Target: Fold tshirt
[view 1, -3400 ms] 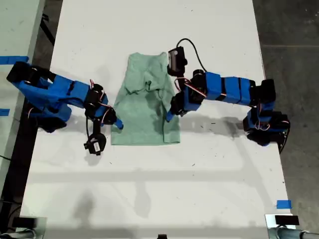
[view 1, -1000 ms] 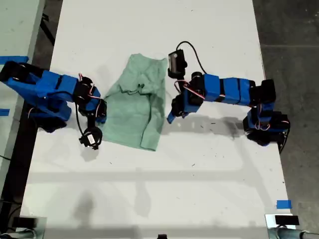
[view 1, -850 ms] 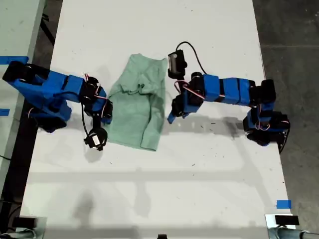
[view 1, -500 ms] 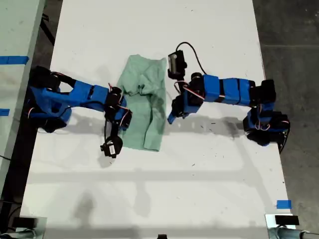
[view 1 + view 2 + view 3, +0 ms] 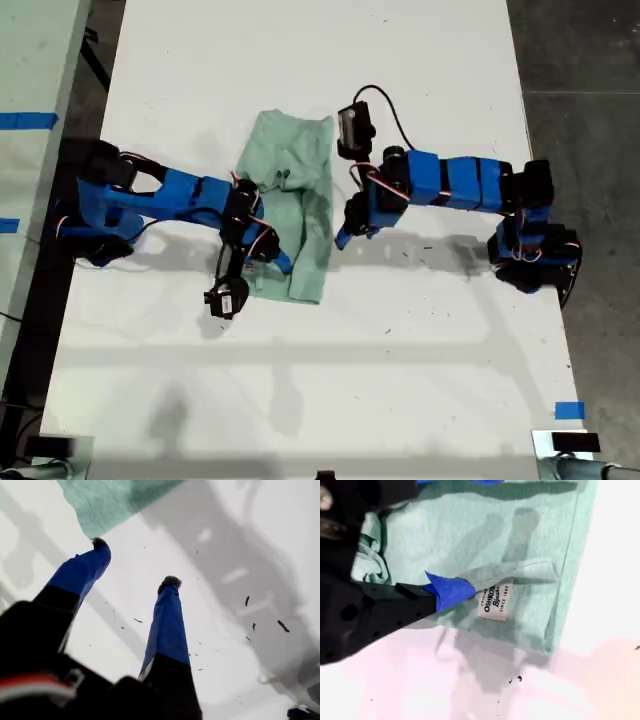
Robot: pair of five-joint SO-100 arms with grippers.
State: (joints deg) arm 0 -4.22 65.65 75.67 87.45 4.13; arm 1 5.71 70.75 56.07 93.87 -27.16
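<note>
Exterior view shows you the tshirt (image 5: 290, 215) lying partly folded on the white table (image 5: 320, 380), between the two blue arms. My second gripper (image 5: 283, 263) sits over the shirt's lower edge, pinched shut on a fold of cloth beside a white label (image 5: 496, 601). My first gripper (image 5: 341, 238) hovers just beside the shirt, fingers (image 5: 167, 625) spread apart, holding nothing.

The exterior view looks straight down from high over the white worktop (image 5: 320, 380), taking in both arms, while each wrist view sits close behind its own end effector — the first facing bare worktop, the second facing the tshirt (image 5: 470, 535) — cloth all three views share.
</note>
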